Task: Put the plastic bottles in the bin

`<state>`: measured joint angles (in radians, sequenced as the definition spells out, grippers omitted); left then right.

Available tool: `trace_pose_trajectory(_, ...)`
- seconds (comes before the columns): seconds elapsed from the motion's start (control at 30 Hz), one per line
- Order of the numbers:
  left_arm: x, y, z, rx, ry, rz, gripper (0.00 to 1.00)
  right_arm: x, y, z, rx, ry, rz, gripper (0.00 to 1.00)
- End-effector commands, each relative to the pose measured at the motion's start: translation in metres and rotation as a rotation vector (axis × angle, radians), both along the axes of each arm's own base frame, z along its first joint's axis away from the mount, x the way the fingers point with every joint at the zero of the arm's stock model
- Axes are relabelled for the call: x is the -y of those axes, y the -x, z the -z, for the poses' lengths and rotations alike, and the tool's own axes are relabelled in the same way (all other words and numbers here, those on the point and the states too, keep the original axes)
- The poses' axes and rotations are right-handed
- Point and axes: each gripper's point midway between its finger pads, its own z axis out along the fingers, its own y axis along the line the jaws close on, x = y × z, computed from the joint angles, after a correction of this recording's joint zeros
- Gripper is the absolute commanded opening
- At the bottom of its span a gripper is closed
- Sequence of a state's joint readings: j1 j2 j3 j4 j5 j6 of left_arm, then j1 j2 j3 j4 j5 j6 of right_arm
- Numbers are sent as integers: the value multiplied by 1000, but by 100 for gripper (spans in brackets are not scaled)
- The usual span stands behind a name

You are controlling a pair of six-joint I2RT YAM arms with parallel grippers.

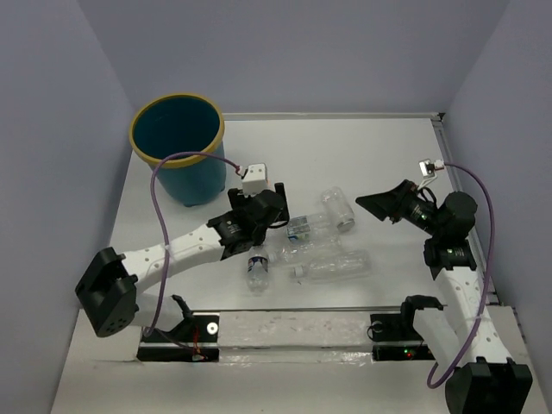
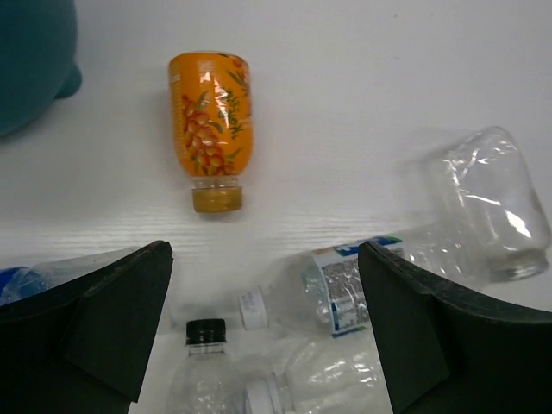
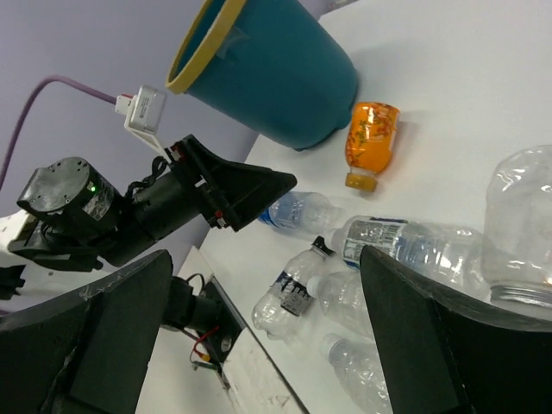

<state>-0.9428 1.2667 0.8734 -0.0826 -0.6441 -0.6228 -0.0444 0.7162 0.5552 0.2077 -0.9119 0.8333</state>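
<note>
The teal bin (image 1: 185, 183) with a yellow rim stands at the back left. Several clear bottles lie in a cluster mid-table: a white-blue labelled one (image 1: 302, 227), a wide clear one (image 1: 339, 210) and a dark-capped one (image 1: 259, 270). My left gripper (image 1: 280, 211) is open and empty above the cluster's left side. In the left wrist view (image 2: 267, 328) the orange bottle (image 2: 210, 112) lies ahead, and the dark-capped bottle (image 2: 203, 379) and labelled bottle (image 2: 345, 289) lie between the fingers. My right gripper (image 1: 381, 205) is open and empty, raised right of the cluster.
The bin's wall shows at the left wrist view's top left (image 2: 26, 60). In the right wrist view the orange bottle (image 3: 371, 136) lies beside the bin (image 3: 285, 78). Purple walls close in the table's left, back and right. A clear strip runs along the near edge (image 1: 285, 328).
</note>
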Motion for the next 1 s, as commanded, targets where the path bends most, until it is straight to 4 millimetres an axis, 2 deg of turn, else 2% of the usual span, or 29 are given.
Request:
trace_pose_trajectory(0.0, -29, -44, -12, 59, -83, -203, 99, 0, -3, 12, 8, 31, -3, 95)
trace_pose_trajectory(0.03, -29, -51, -7, 46, -87, -202, 99, 0, -4, 13, 7, 32, 0, 95)
trace_pose_trajectory(0.07, -25, -58, 8, 10, -105, -188, 99, -2, -4, 14, 6, 36, -9, 95)
trace_pose_trajectory(0.13, -26, -72, 12, 4, -130, -192, 99, -2, -5, 13, 10, 42, -13, 95)
trace_pose_trajectory(0.17, -27, -81, 26, -24, -158, -196, 99, -5, -4, 13, 10, 43, -24, 95)
trace_pose_trajectory(0.23, -26, -96, 27, -27, -180, -195, 99, -7, -2, 13, 17, 46, -33, 95)
trace_pose_trajectory(0.33, -16, -112, 42, -61, -196, -161, 99, -9, -1, 15, 18, 50, -41, 95)
trace_pose_trajectory(0.5, -16, -135, 71, -114, -225, -155, 99, -11, 1, 17, 19, 54, -52, 95)
trace_pose_trajectory(0.6, -12, -141, 82, -135, -219, -128, 97, -16, 4, 17, 19, 54, -70, 95)
trace_pose_trajectory(0.67, -9, -146, 82, -125, -199, -122, 95, -16, 3, 18, 18, 54, -70, 95)
trace_pose_trajectory(0.8, -14, -154, 96, -154, -201, -123, 89, -18, 5, 17, 22, 56, -79, 94)
trace_pose_trajectory(0.83, -14, -154, 97, -153, -199, -124, 83, -18, 5, 17, 22, 56, -79, 94)
trace_pose_trajectory(0.9, -14, -157, 90, -137, -188, -126, 73, -18, 4, 17, 25, 57, -79, 94)
trace_pose_trajectory(0.97, -12, -158, 75, -112, -168, -118, 71, -20, 4, 16, 25, 57, -87, 94)
